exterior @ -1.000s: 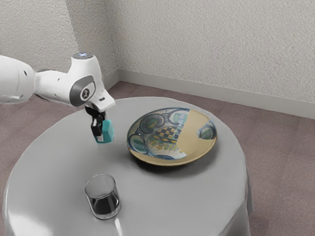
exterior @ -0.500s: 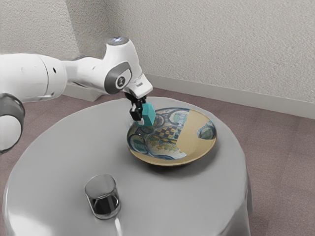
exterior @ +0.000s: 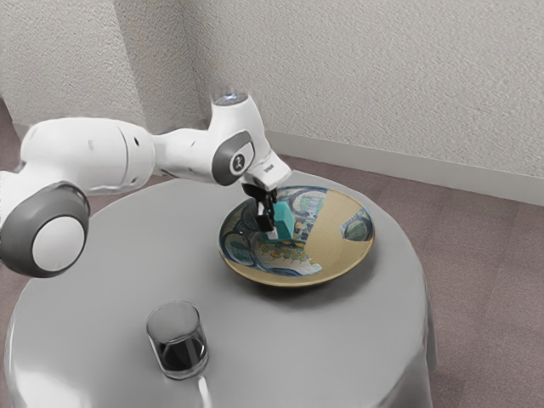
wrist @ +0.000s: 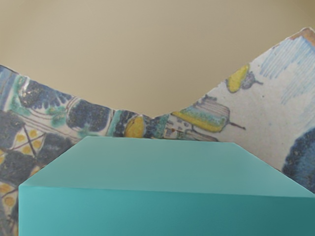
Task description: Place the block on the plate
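A teal rectangular block (exterior: pixel 283 221) is held in the black two-finger gripper (exterior: pixel 274 224), pinched between its fingers. The block is at the fingertips, over the patterned part of a wide, shallow ceramic plate (exterior: pixel 340 242). Whether its underside touches the plate cannot be told. In the wrist view the block is directly under the hand, one pale upper face and one darker side face showing. Just beyond it, the plate's painted blue, green, yellow and white decoration meets a plain tan area along a jagged edge.

There is one block, one plate and one clear glass tumbler (exterior: pixel 177 340), all on or above one round table (exterior: pixel 255 340) covered with a grey cloth. The tumbler is upright, with something dark in its lower part. It stands well apart from the gripper, nearer the camera and toward the exterior view's left. The plate's plain tan section extends from beside the gripper toward the exterior view's right.

A single white arm (exterior: pixel 93 153) with grey joint covers comes in from the exterior view's left. Its forearm runs nearly level above the table, then bends at the wrist, so that the hand slopes down and the fingers point toward the plate.
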You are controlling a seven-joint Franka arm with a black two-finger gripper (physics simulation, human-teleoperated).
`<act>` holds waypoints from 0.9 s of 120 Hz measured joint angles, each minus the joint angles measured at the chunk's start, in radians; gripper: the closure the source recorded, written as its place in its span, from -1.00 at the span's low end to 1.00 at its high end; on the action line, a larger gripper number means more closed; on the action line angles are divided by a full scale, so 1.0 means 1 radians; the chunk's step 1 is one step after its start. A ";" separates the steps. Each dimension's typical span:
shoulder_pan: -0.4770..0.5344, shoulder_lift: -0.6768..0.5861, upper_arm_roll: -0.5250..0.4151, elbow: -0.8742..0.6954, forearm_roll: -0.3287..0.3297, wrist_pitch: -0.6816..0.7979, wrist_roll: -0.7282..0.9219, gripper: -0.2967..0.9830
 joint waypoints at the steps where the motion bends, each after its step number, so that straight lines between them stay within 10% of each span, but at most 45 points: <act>1: 0.000 0.001 0.000 0.000 -0.001 0.000 -0.002 -0.07; 48: 0.005 -0.050 0.003 -0.014 -0.017 -0.025 -0.060 -0.45; 108: 0.020 -0.511 0.085 -0.127 0.033 -0.486 -0.393 -0.53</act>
